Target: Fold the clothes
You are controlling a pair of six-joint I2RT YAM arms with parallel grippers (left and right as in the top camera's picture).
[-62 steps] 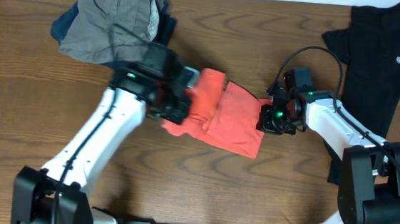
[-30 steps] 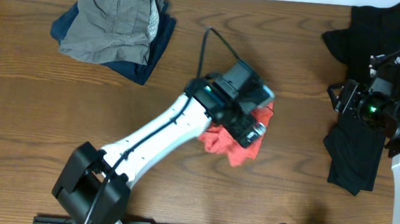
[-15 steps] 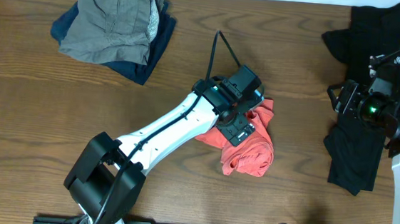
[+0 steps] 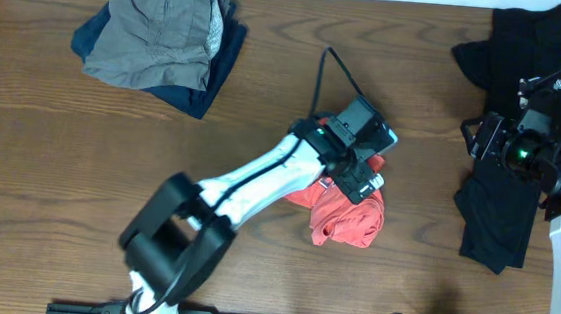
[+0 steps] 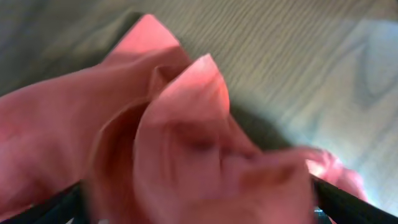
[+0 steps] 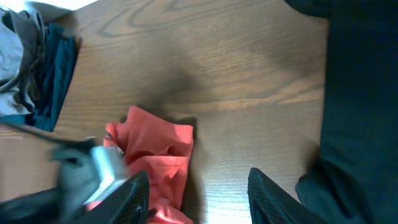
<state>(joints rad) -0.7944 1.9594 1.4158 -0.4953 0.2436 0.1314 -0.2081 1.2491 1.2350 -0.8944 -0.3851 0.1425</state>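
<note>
black shirt [image 4: 514, 55]: round logo [image 4: 559, 84] too small to read; coral T-shirt [image 4: 351, 223]: crumpled

Bare table [image 4: 423, 193] between T-shirt [image 4: 351, 223], black shirt [image 4: 530, 46]

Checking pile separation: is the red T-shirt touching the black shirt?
Apart. The overhead view shows bare table between the red T-shirt and the black shirt.

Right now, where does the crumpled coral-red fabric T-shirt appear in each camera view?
Overhead: the crumpled coral-red fabric T-shirt lies just right of centre.
Left wrist: the T-shirt fills most of the picture, blurred.
Right wrist: the T-shirt sits at lower left.
Shared landmark: the brown wooden table, partly covered by clothes in every view.
</note>
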